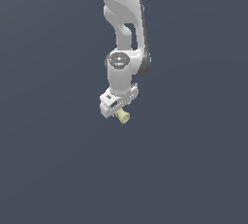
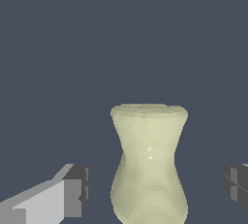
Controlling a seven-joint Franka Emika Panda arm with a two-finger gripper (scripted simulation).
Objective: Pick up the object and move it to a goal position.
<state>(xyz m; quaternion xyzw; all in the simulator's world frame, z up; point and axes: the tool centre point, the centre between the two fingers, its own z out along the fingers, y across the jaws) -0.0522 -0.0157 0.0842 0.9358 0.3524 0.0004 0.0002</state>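
The object [image 2: 149,165] is a pale yellow-cream spool with flared ends, lying between my two fingers in the wrist view. My gripper [image 2: 155,189] is open. One dark finger pad [image 2: 77,189] and the other [image 2: 235,186] stand on either side of the spool, each with a gap to it. In the exterior view the white gripper [image 1: 116,107] points down over the spool [image 1: 122,116]. The spool pokes out below the hand toward the exterior view's right. The fingertips are hidden there.
A plain dark grey-blue surface [image 1: 58,169] fills both views. The white arm [image 1: 123,19] comes down from the top middle of the exterior view. No goal marker shows.
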